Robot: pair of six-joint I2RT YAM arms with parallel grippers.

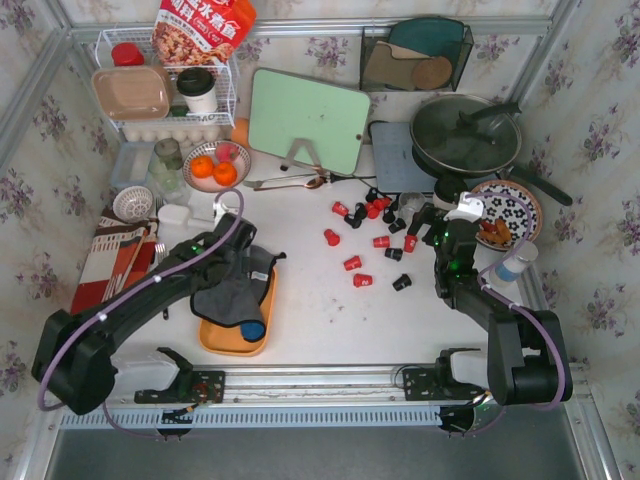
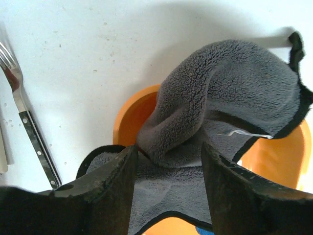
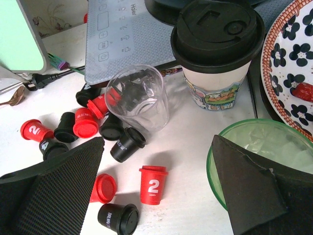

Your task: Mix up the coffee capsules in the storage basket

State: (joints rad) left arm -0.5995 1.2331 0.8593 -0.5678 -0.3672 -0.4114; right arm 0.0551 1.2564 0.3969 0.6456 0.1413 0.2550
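The orange storage basket (image 1: 215, 340) sits at the near left with a grey cloth (image 1: 230, 290) draped in it; no capsules show inside. My left gripper (image 1: 243, 285) is open right over it, jaws either side of the cloth (image 2: 230, 83) on the basket (image 2: 132, 112). Red and black coffee capsules (image 1: 353, 263) lie scattered on the table's middle. My right gripper (image 1: 432, 218) is open and empty above their right end. A red capsule marked 2 (image 3: 153, 183) stands between its jaws, with black capsules (image 3: 117, 218) beside it.
A clear plastic cup (image 3: 139, 95), a lidded paper cup (image 3: 215, 49) and a green bowl (image 3: 259, 147) crowd the right gripper. A fork (image 2: 29, 132) lies left of the basket. A pan (image 1: 465, 135), a patterned plate (image 1: 505, 210) and a green cutting board (image 1: 308, 120) stand behind.
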